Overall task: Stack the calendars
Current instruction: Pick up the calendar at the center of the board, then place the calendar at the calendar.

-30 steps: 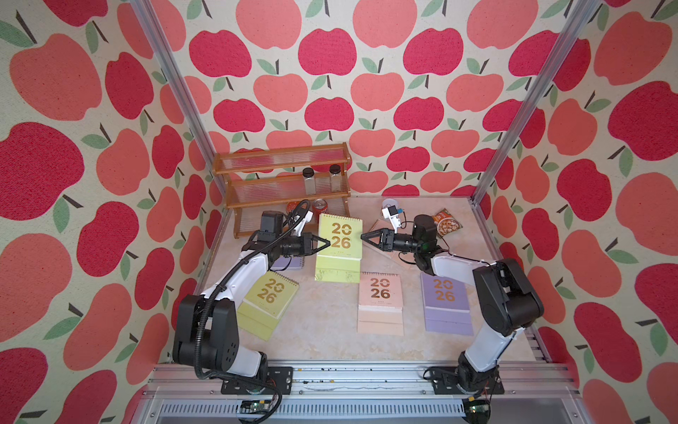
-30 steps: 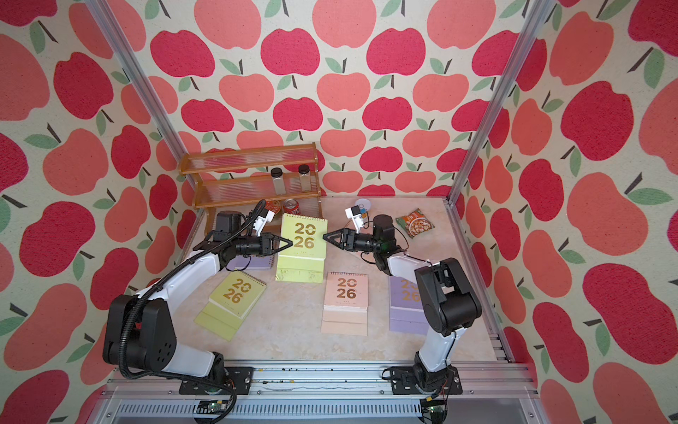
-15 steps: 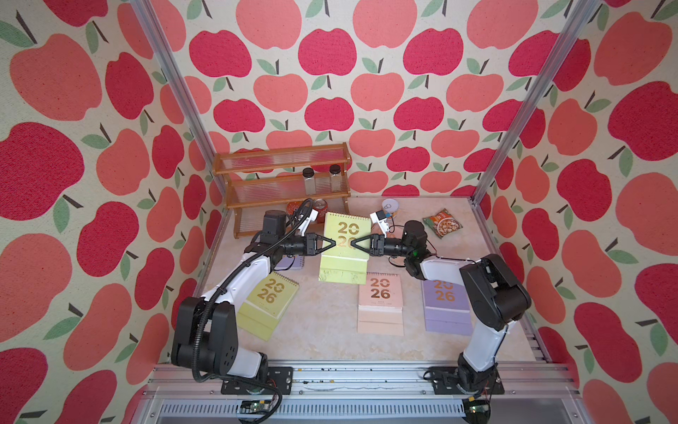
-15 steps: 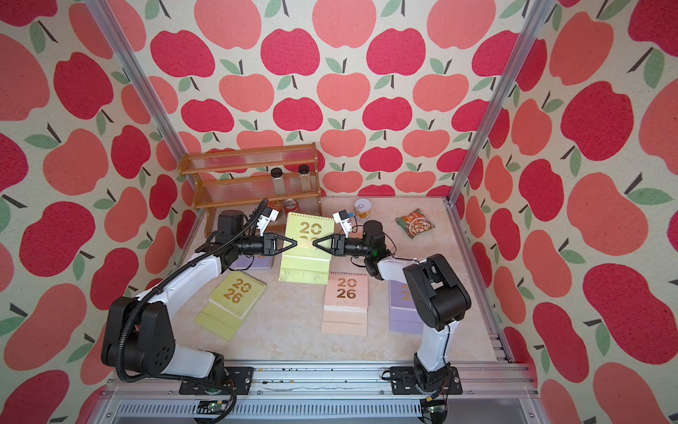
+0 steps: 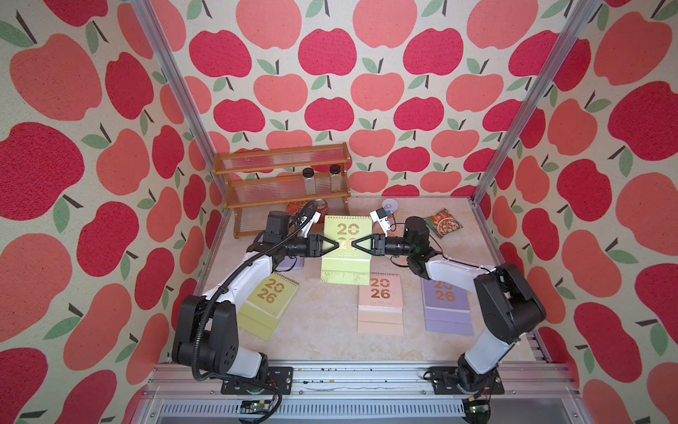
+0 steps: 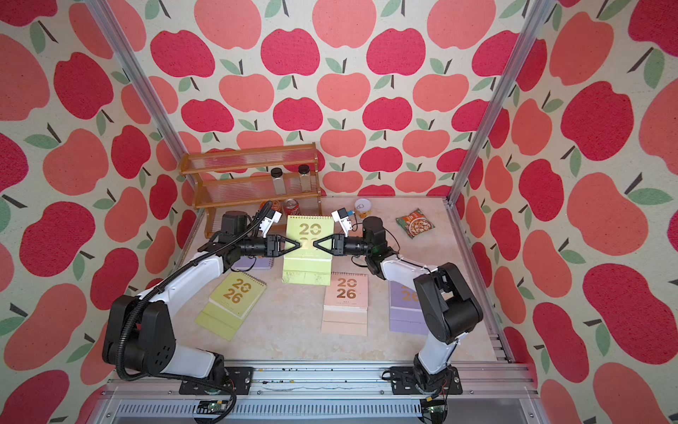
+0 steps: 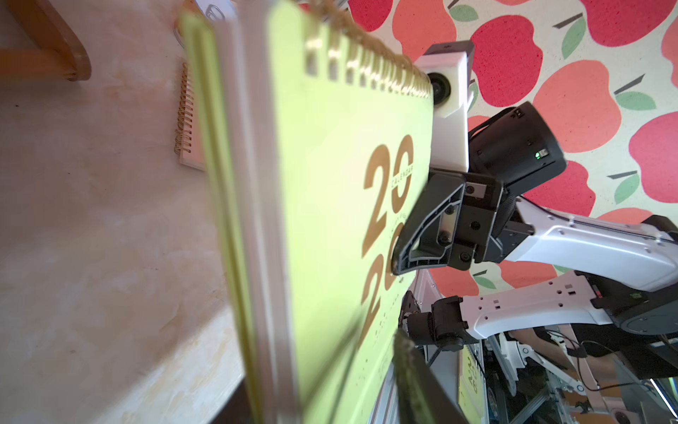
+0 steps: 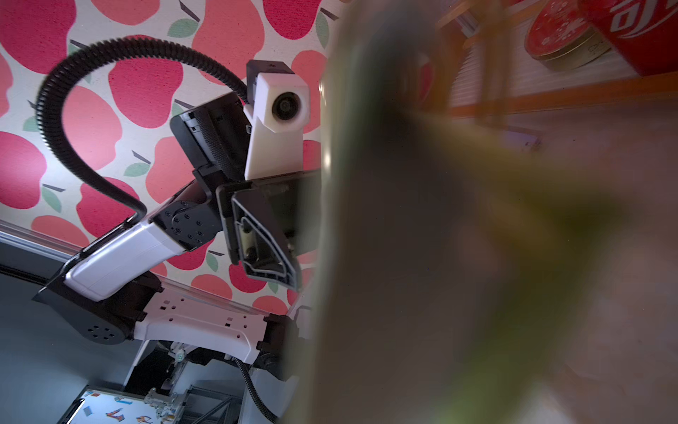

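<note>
A yellow-green calendar (image 5: 346, 228) (image 6: 310, 229) stands upright in mid-air at the back middle, its gold numerals facing the front. My right gripper (image 5: 354, 244) (image 6: 314, 244) is shut on its right edge, one finger (image 7: 422, 235) pressed on the cover. My left gripper (image 5: 335, 245) (image 6: 296, 245) reaches in from the left, jaws apart either side of it, one finger (image 7: 409, 367) showing. Flat on the table (image 5: 323, 330) lie a yellow-green calendar (image 5: 269, 303), a pink one (image 5: 380, 304), a lilac one (image 5: 445, 304) and a lilac one (image 5: 293, 262) under my left arm. The right wrist view is mostly blur.
A wooden rack (image 5: 282, 183) with two jars (image 5: 309, 180) stands at the back left, red cans (image 5: 319, 207) at its foot. A white cup (image 5: 389, 204) and a snack packet (image 5: 443, 227) lie at the back right. Another pink spiral-bound calendar (image 7: 189, 121) lies behind the held one.
My right gripper moved left to the raised calendar and shut on its right edge. My left gripper, shut on the calendar before, has opened. The calendar has barely moved.
</note>
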`<state>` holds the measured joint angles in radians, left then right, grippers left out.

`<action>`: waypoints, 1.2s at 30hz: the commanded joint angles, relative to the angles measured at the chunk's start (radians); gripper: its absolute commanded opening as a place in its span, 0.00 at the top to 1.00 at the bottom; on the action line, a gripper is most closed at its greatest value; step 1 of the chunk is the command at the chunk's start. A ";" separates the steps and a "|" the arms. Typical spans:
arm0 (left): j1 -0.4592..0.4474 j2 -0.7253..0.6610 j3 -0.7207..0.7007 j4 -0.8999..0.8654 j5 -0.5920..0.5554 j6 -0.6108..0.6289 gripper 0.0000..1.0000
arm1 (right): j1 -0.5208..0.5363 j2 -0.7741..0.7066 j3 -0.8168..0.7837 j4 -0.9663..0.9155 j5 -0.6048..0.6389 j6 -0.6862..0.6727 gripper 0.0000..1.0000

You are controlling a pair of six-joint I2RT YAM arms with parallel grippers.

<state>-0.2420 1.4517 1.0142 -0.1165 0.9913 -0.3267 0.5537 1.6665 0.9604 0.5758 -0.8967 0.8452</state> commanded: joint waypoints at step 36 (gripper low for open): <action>-0.082 -0.131 0.008 0.007 -0.373 0.079 0.00 | -0.193 -0.349 -0.373 -0.659 -0.008 -0.204 1.00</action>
<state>-0.3191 1.3163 1.0142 -0.1215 0.6102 -0.2695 0.3660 1.2995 0.5999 -0.1650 -0.8734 0.6189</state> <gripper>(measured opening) 0.993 0.140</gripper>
